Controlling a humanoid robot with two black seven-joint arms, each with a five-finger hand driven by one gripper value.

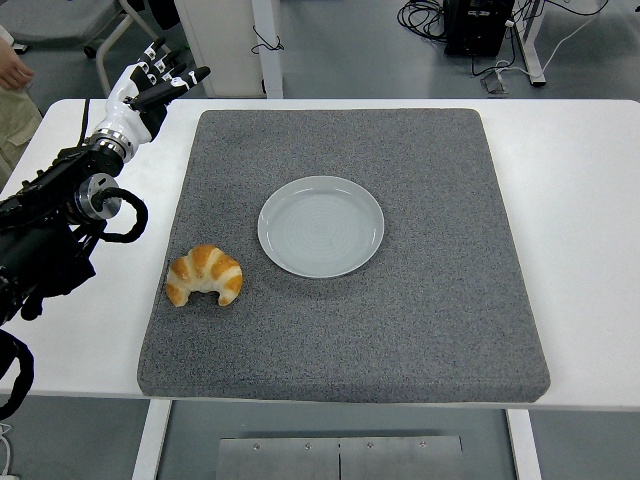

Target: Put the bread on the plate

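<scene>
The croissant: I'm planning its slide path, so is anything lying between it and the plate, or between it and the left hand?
Nothing visible. Only bare grey felt mat separates the golden-brown croissant from the round pale-grey plate to its upper right. The left hand hovers open at the mat's far-left corner, with open space toward the croissant.

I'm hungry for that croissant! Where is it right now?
In the head view, the croissant lies on the grey mat, near its left edge, just left of and a little nearer than the empty plate.

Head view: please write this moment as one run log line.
left hand: open, raised at far left | croissant: on grey mat, left of plate | plate: empty | right arm: out of view
</scene>
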